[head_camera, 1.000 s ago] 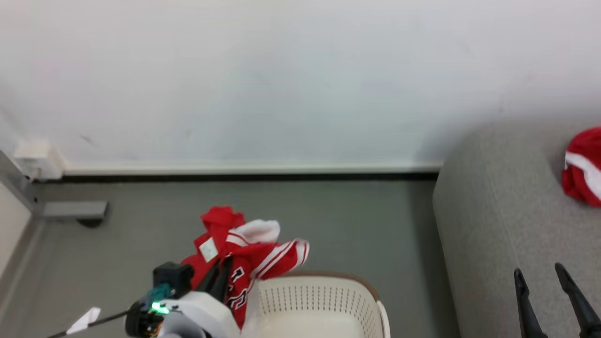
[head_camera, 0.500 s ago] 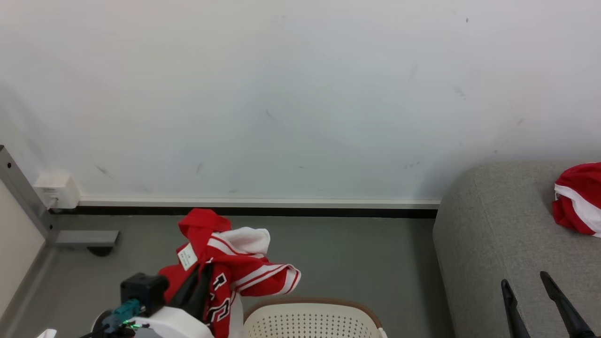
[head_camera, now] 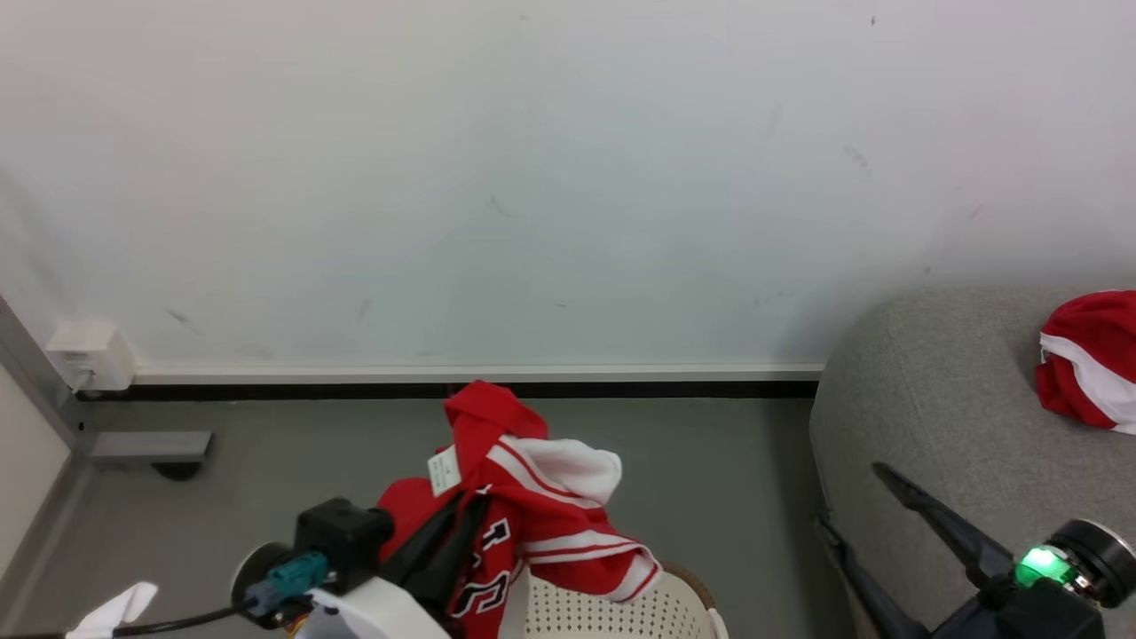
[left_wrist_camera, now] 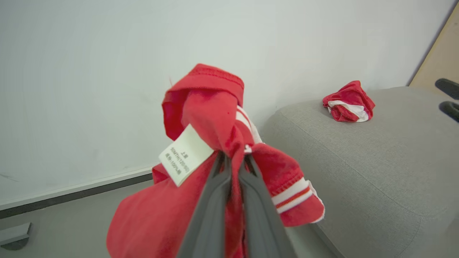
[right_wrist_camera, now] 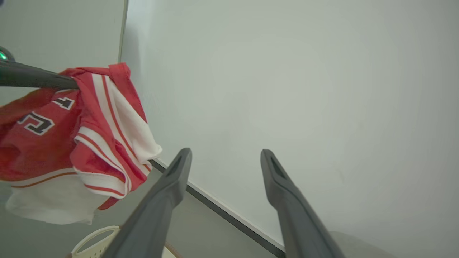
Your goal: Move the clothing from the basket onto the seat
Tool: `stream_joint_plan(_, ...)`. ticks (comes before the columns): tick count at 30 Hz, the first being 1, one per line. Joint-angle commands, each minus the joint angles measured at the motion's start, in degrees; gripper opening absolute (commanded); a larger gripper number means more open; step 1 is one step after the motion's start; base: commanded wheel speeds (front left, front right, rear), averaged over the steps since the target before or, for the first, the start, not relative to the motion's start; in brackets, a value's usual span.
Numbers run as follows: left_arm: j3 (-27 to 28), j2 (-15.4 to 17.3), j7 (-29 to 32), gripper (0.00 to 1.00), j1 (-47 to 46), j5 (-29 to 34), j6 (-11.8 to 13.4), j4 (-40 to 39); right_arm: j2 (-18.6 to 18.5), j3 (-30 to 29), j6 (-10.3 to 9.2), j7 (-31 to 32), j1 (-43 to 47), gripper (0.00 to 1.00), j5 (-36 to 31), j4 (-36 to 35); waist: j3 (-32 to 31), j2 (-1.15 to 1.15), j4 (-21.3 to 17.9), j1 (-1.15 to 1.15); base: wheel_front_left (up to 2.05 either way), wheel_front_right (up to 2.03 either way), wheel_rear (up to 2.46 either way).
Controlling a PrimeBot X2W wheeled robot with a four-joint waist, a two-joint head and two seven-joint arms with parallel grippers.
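My left gripper [head_camera: 470, 508] is shut on a bright red garment [head_camera: 541, 497] with white panels and striped trim, which hangs in the air above the left end of the cream perforated basket [head_camera: 621, 612]. In the left wrist view the fingers [left_wrist_camera: 233, 159] pinch the red garment [left_wrist_camera: 204, 107] just beside its white label. The grey sofa [head_camera: 932, 399] stands to the right, and a second bunched red garment [head_camera: 1087, 373] lies on it. My right gripper [head_camera: 850, 495] is open over the sofa's left edge, and its spread fingers [right_wrist_camera: 226, 153] hold nothing.
A white wall with a dark baseboard [head_camera: 444, 389] runs behind. A wall box [head_camera: 89, 355] and a grey metal foot [head_camera: 146, 444] sit at the far left. Bare grey floor [head_camera: 728, 470] lies between the basket and the sofa.
The view tilted up at first. My left gripper has carried the garment to the right, toward the sofa. My right arm has swung so its fingers now point up-left, with its wrist in view.
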Motion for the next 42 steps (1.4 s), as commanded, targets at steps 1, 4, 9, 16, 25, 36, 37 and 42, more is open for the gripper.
stream_joint_plan(1,-0.35,-0.23,0.24,0.0,-1.08,0.86,-0.39,-0.51,-0.99,1.39,0.01,0.42,-1.36,1.0,0.53,-0.69,0.08,-0.01,-0.17,0.0,0.0,0.0,0.0)
stream_joint_plan(4,-2.59,-1.01,1.11,0.0,-2.86,1.35,-2.16,-1.36,-3.66,8.01,0.01,2.24,-5.38,1.0,2.56,-3.14,0.1,-0.01,-0.37,0.0,0.0,0.0,0.0)
stream_joint_plan(9,-7.61,-2.48,2.37,0.0,-6.2,2.91,-6.16,-2.17,-7.6,17.72,0.01,5.09,-11.53,1.0,6.27,-5.64,0.05,-0.01,-0.14,0.0,0.0,0.0,0.0)
stream_joint_plan(16,-15.1,-4.64,2.68,0.0,-10.01,4.05,-11.44,-2.86,-11.89,26.86,0.01,8.84,-17.31,1.0,9.67,-5.83,0.36,-0.01,0.23,0.0,0.0,0.0,0.0)
stream_joint_plan(25,-20.91,-4.43,0.91,0.0,-13.35,-0.05,-13.41,-4.66,-12.7,33.5,0.01,10.67,-19.53,1.0,14.41,-4.63,1.07,-0.01,-0.45,0.0,0.0,0.0,0.0)
stream_joint_plan(36,-22.03,-3.63,-1.81,0.0,-14.79,-2.57,-12.96,-2.18,-11.95,33.28,0.01,6.26,-20.1,0.0,17.78,-2.29,1.27,-0.01,-1.91,0.0,0.0,0.0,0.0)
stream_joint_plan(37,-21.85,-3.68,-2.25,0.07,-14.86,-2.15,-12.68,-2.01,-12.08,32.93,0.01,6.08,-19.74,0.0,17.98,-2.08,1.37,-0.01,-2.09,0.0,0.0,0.0,0.0)
stream_joint_plan(42,-21.56,-3.82,-4.07,1.0,-14.74,-0.82,-11.79,-0.86,-12.4,30.84,0.01,5.15,-18.51,0.0,18.06,-1.38,1.92,-0.01,-3.83,0.0,0.0,0.0,0.0)
